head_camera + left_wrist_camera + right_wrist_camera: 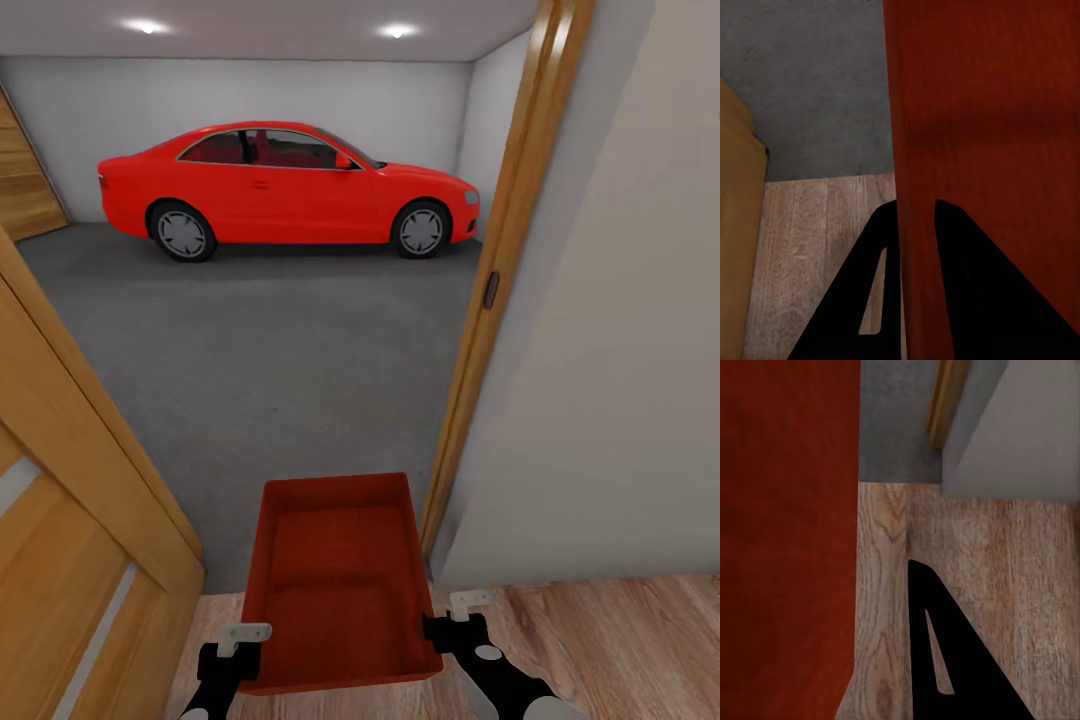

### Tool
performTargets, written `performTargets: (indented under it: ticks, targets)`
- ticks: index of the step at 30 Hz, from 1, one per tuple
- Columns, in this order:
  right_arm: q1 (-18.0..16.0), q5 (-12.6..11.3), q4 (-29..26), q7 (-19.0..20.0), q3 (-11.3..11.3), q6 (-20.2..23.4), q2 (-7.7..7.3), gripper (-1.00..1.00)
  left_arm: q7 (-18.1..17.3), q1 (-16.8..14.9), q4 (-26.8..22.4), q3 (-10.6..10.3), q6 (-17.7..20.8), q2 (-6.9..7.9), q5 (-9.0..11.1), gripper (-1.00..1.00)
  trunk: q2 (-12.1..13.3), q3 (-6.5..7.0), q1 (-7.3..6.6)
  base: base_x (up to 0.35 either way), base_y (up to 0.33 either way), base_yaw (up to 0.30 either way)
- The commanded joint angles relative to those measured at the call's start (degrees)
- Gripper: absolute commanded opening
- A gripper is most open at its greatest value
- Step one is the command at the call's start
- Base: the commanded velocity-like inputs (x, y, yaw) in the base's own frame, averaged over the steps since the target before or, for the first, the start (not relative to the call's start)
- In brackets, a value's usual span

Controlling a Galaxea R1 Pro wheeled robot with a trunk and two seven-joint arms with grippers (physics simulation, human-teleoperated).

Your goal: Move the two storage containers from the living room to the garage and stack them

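Both grippers sit at the near edge of the head view, the left gripper [232,660] at about seven o'clock and the right gripper [455,625] at about five o'clock, with an orange-red storage container [338,580] carried between them at six o'clock. In the left wrist view the left jaws are clamped on the container's side wall, one black finger [862,300] on each face of it. In the right wrist view one black finger [945,652] shows just beside the container wall; whether the right jaws are clamped on it I cannot tell. The container hangs over the threshold where wood-plank floor [600,640] meets the garage's grey concrete floor [280,350]. An open wooden door [70,520] stands at nine o'clock, the door frame [495,290] at two o'clock. A red car [290,190] is parked at twelve o'clock under ceiling spotlights [145,26].
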Motion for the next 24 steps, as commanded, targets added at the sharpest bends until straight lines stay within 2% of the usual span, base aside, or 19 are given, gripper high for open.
performTargets:
  ticks: [1,5,14,24]
  targets:
    - [-0.04,0.1,0.08,-0.72,-0.3,-0.17,-0.27,-1.0,0.64,-0.05,-0.09,0.56,-0.14,-0.01,-1.13,-1.0,-0.02,-0.04,-0.01,0.0,0.006,-0.02]
    - [-0.04,0.1,0.08,-0.72,-0.3,-0.17,-0.27,-1.0,0.62,-0.05,-0.09,0.56,-0.14,-0.01,-1.13,-1.0,-0.02,-0.03,-0.01,0.0,0.072,-0.01]
    - [-0.04,0.08,0.08,-0.72,-0.3,-0.18,-0.26,-1.0,0.61,-0.05,-0.03,0.56,-0.14,-0.01,-1.13,-1.0,-0.02,-0.03,-0.01,0.0,0.208,-0.001]
    - [-0.04,0.07,0.08,-0.72,-0.3,-0.16,-0.26,-1.0,0.61,-0.05,-0.01,0.56,-0.14,-0.01,-1.13,-1.0,-0.02,-0.03,-0.01,0.001,0.039,0.0]
